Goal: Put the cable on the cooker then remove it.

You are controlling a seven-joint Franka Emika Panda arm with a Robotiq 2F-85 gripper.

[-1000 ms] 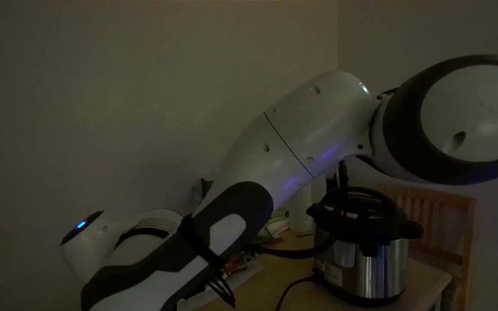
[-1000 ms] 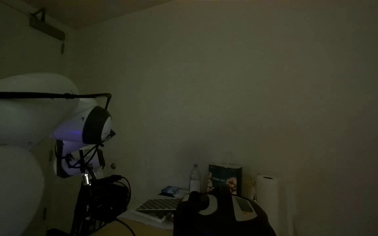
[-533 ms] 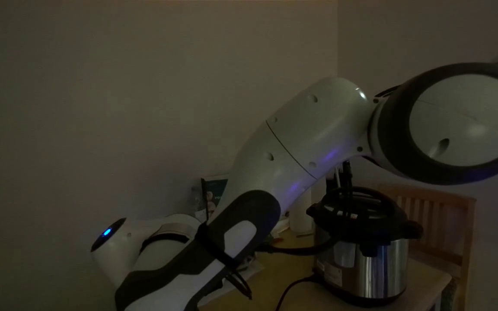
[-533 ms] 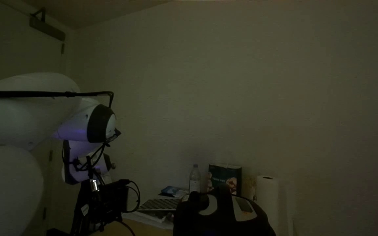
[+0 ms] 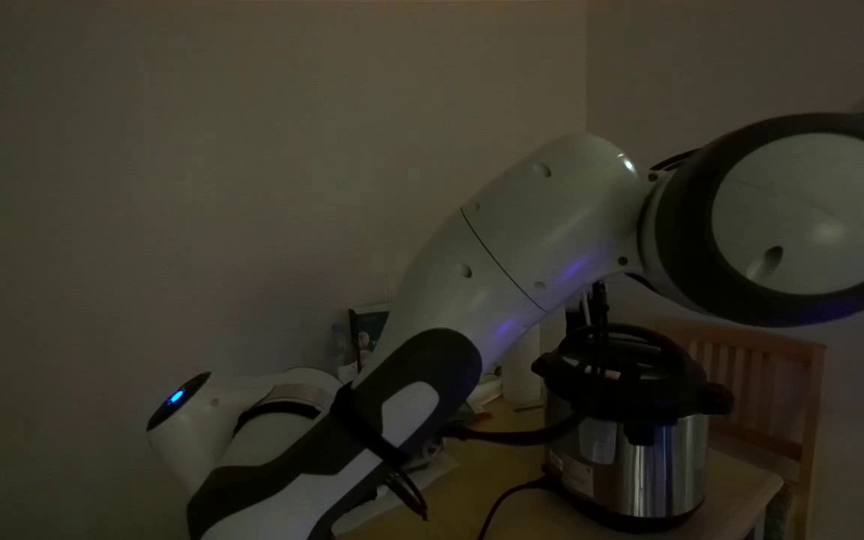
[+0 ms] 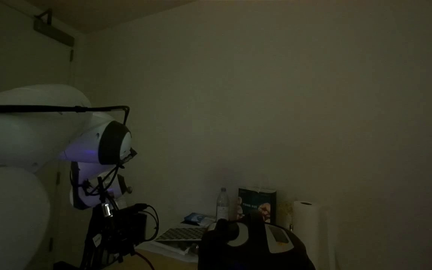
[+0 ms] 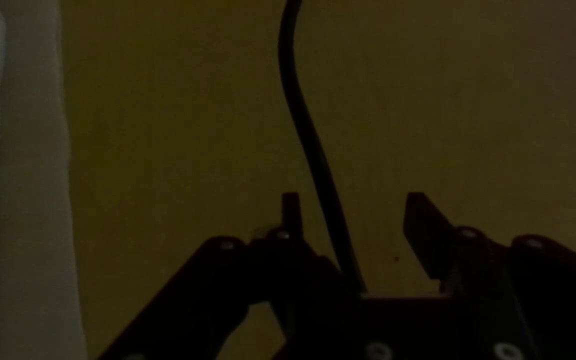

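The cooker (image 5: 657, 465) stands on the table with its black lid closed; the lid also shows in an exterior view (image 6: 253, 247). The thin black cable (image 5: 507, 495) runs from the cooker's base across the table. It also shows in an exterior view (image 6: 145, 258). In the wrist view the cable (image 7: 313, 145) runs down the picture and passes between the fingers of my gripper (image 7: 352, 210), nearer the left finger. The gripper is open and holds nothing; whether it touches the cable I cannot tell. In the exterior views the fingertips are hidden or too dark to make out.
The wooden table (image 5: 469, 472) carries a paper-towel roll (image 6: 306, 232), a bottle (image 6: 222, 206), a dark green box (image 6: 257, 204) and a grid-like tray (image 6: 182, 233). A wooden chair (image 5: 762, 375) stands behind the cooker. A pale sheet (image 7: 33, 200) lies left in the wrist view.
The arm and wrist have moved down and to the right in an exterior view, then slightly back in the last half second. The cooker has not moved.
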